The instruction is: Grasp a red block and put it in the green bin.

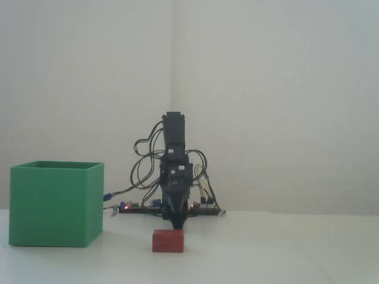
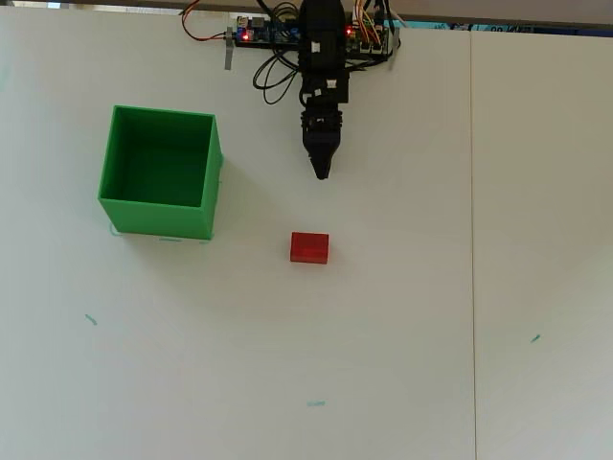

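Meanwhile the gripper (image 2: 322, 175) hangs closed and empty at twelve o'clock of the red block (image 2: 309, 247) – which lies on the table (image 2: 402, 316), the green bin (image 2: 153, 219) at nine o'clock – so it should open wide before descending squarely over it.

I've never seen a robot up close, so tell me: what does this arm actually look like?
The arm is black and boxy, built of stacked blocks with small white labels on some. It narrows to a dark pointed gripper; its fingers cannot be told apart. Loose black cables loop around it. At its foot lies a circuit board with small red lights and coloured wires.
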### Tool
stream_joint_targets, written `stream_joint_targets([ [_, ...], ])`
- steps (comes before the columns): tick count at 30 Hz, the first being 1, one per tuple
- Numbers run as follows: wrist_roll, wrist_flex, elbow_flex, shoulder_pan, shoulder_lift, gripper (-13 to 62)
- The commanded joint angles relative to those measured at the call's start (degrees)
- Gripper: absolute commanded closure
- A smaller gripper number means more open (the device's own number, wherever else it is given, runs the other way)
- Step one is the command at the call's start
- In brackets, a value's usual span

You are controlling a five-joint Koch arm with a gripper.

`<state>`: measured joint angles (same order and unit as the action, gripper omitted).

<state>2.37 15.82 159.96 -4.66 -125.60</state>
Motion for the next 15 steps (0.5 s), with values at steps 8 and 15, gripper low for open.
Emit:
stream_joint_targets([
  [8, 0.1, 36.2, -55.5, -4.7, 17.1, 17.9],
  [15, -0.4, 50.7, -74.8, -8.5, 27.6, 13.6],
])
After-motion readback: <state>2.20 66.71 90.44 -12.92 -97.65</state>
